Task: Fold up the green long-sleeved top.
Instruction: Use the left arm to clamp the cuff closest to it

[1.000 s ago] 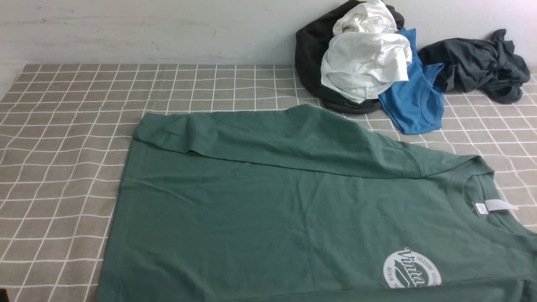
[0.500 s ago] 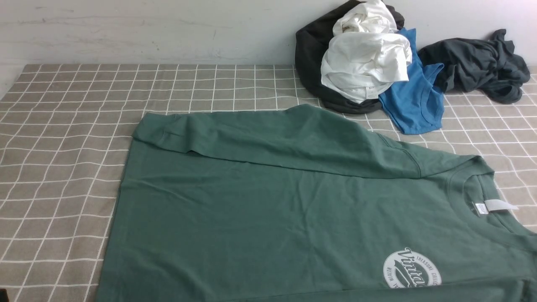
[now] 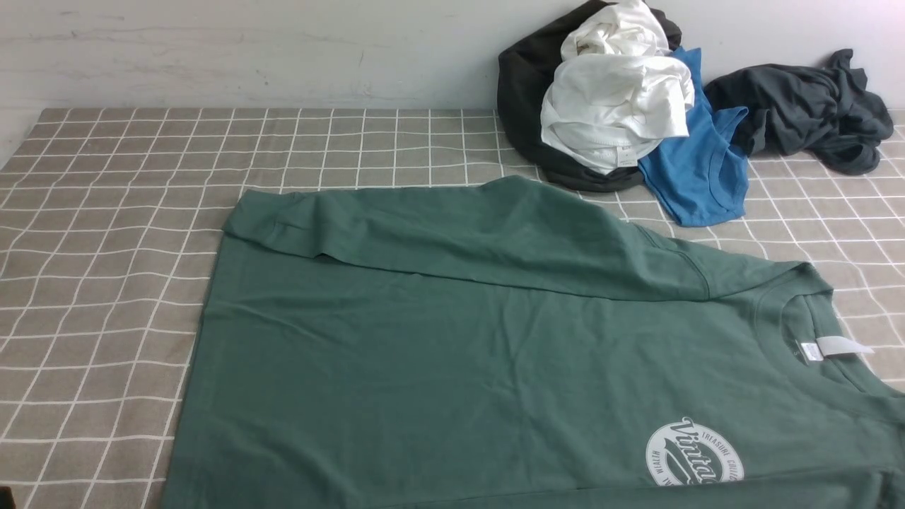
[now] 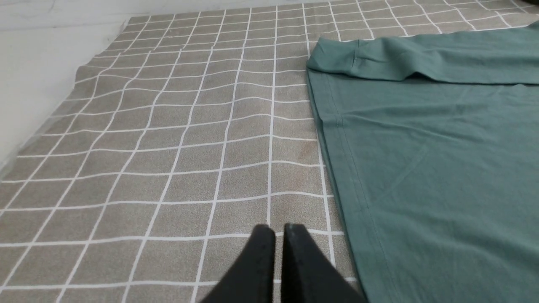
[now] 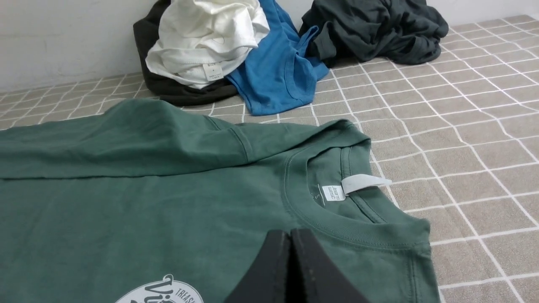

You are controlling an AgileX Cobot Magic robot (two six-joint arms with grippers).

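The green long-sleeved top [image 3: 495, 353] lies flat on the checked tablecloth, neck to the right, hem to the left. Its far sleeve [image 3: 459, 233] is folded across the body. The white neck label [image 3: 841, 346] and round white logo [image 3: 693, 452] show near the right edge. Neither gripper appears in the front view. In the left wrist view my left gripper [image 4: 279, 229] is shut and empty over bare cloth, just beside the top's hem [image 4: 337, 168]. In the right wrist view my right gripper [image 5: 290, 235] is shut and empty above the chest, just short of the ribbed collar [image 5: 337, 227].
A pile of clothes sits against the back wall at the right: a white garment [image 3: 615, 99] on a dark one [image 3: 523, 85], a bright blue shirt [image 3: 700, 170] and a charcoal garment [image 3: 806, 106]. The tablecloth's left edge [image 4: 63, 109] borders a white surface.
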